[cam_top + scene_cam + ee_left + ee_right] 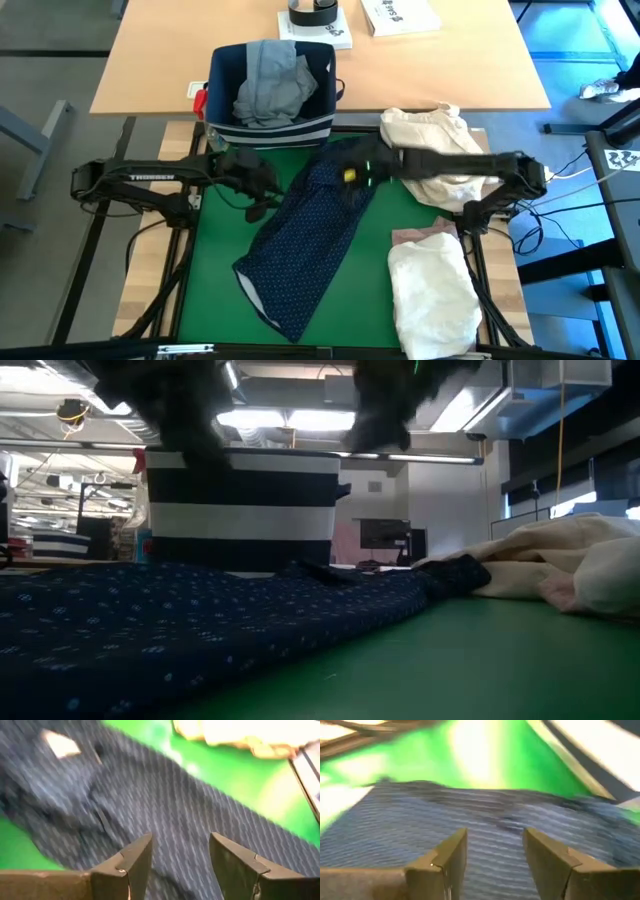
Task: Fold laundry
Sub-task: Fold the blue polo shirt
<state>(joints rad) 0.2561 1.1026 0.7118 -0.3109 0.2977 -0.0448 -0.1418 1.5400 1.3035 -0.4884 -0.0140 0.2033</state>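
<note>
I have the navy white-dotted shirt [310, 235] spread slantwise across the green tabletop [215, 245], running from near the far edge down toward the near edge, left of centre. My left claw [262, 200] hangs over the shirt's far left border and my right claw [345, 172] over its far end; in both wrist views the fingers stand apart with only dotted cloth between them, so both are released and holding nothing. To do this step well, I judge I should bring each claw down onto a true edge of the shirt rather than mid-panel, pinch a single layer, and lift both sides evenly so the fold lands straight. The white shirt [430, 295] lies at the near right corner with the pale pink top [420, 237] peeking from beneath it, and the light grey jeans [270, 85] sit in the navy fabric bin [270, 130] at the far edge. The wrist views are smeared, so I cannot find seams or collar, and the low view hides both claw tips.
</note>
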